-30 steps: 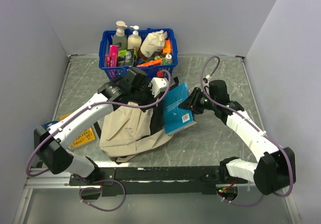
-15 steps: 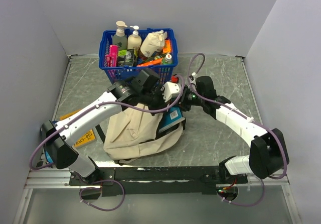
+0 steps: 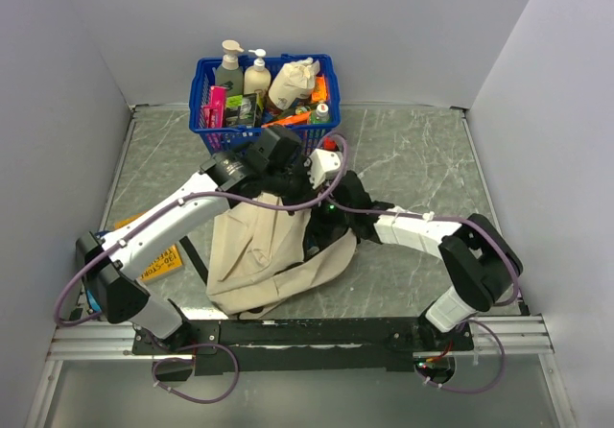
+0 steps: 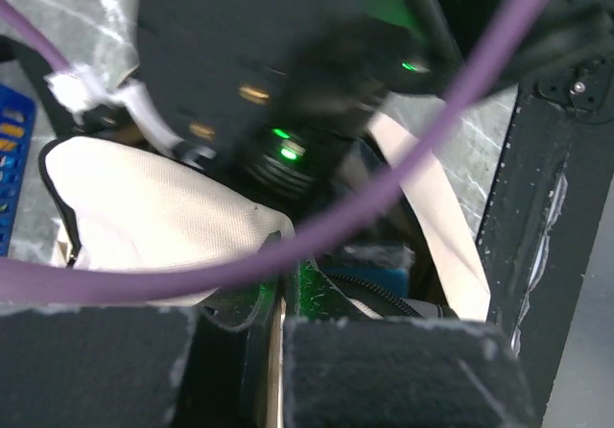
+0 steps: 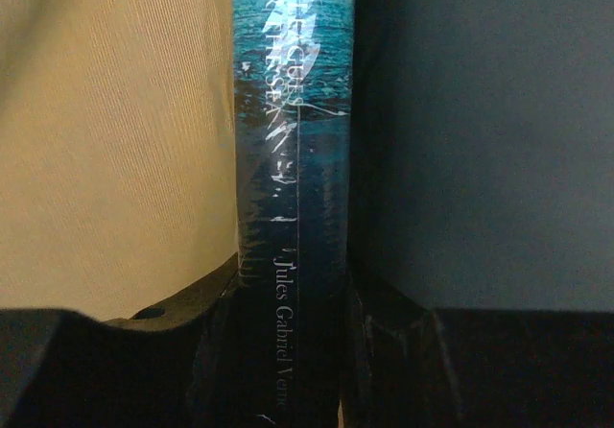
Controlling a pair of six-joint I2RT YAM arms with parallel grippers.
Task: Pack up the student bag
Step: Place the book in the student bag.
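The student bag (image 3: 254, 255) is a beige fabric backpack lying in the middle of the table, its mouth turned to the right. My left gripper (image 3: 299, 196) is shut on the bag's upper rim and holds the mouth up. In the left wrist view a thin beige strip of that rim sits pinched in the left gripper (image 4: 271, 351). My right gripper (image 5: 293, 351) is shut on the spine of a dark blue book (image 5: 293, 159) and reaches into the bag's mouth. Beige fabric (image 5: 115, 140) lies left of the book and dark lining (image 5: 480, 140) right of it. A blue corner of the book (image 4: 379, 279) shows inside the bag.
A blue plastic basket (image 3: 206, 121) with bottles and packets stands at the back, just behind the left wrist. A yellow booklet (image 3: 158, 258) lies at the left beside the bag. Grey walls close in the table on three sides.
My right arm has swung left and lowered the book from the air at the bag's mouth deeper into the bag. The left gripper has kept hold of the rim and shifted slightly right.
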